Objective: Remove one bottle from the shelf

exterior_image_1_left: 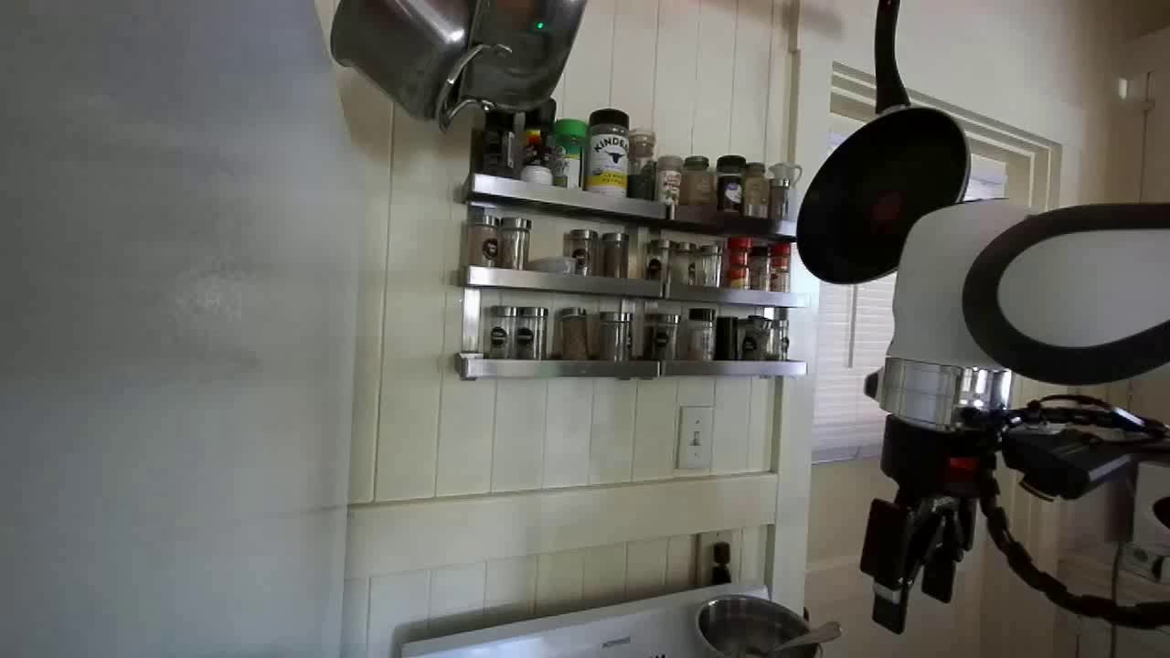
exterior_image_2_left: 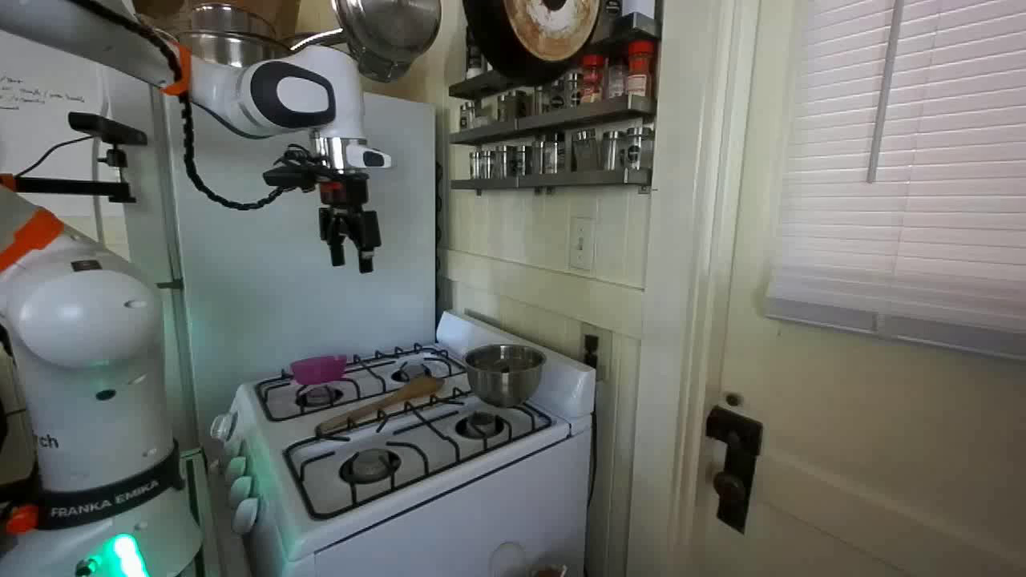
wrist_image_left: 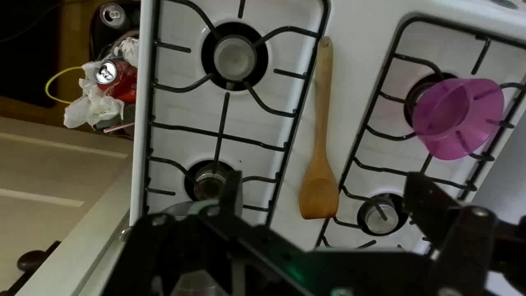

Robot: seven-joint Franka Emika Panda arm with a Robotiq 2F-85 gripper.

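The jaws are spread wide, as the wrist view shows, and in both exterior views they point downward. The bottles [exterior_image_1_left: 608, 153] stand upright in rows on the wall shelf [exterior_image_1_left: 567, 196]; they are higher than the jaws and well apart from them. A black pan [exterior_image_1_left: 882, 196] hangs also above the level of the jaws. Below the jaws there is the stove surface [wrist_image_left: 357, 49]. On it, a wooden spatula [wrist_image_left: 319, 193] appears between the jaws in the wrist view. A purple bowl [wrist_image_left: 458, 117] and a metal bowl [exterior_image_2_left: 505, 381] sit there too, lower than the jaws.
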